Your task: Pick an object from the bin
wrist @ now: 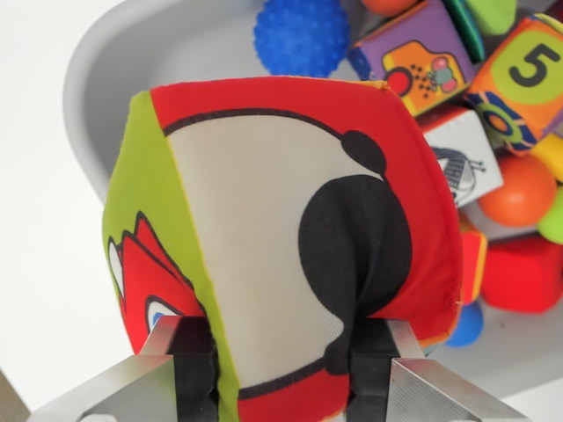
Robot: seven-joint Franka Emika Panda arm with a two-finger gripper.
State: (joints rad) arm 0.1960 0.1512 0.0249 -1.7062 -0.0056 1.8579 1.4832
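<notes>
Soft fabric cube [281,246], red/cream/lime w/ black cartoon print, fills most of the wrist view, sitting right btwn the gripper [281,369] fingers and sticking up/away from them toward the bin. Fabric pinches in where the black pads [195,374] press, so fingers are clamped on it, narrow-ish gap, cube squashed at the base. Cube looks roughly equal-sided, no clear long axis; grasp is across its lower part. It appears lifted above the grey bin [132,79], whose rim curves behind on the wrist view's left, though exact height can't be told. Judgement: pick basically done, next move only needs clearance from the rim. Still in bin, upper right of view: blue bumpy ball [302,35], purple cube [412,61], orange cube w/ "5" [526,79], orange ball [517,192], red block [523,272], well apart from the held one
</notes>
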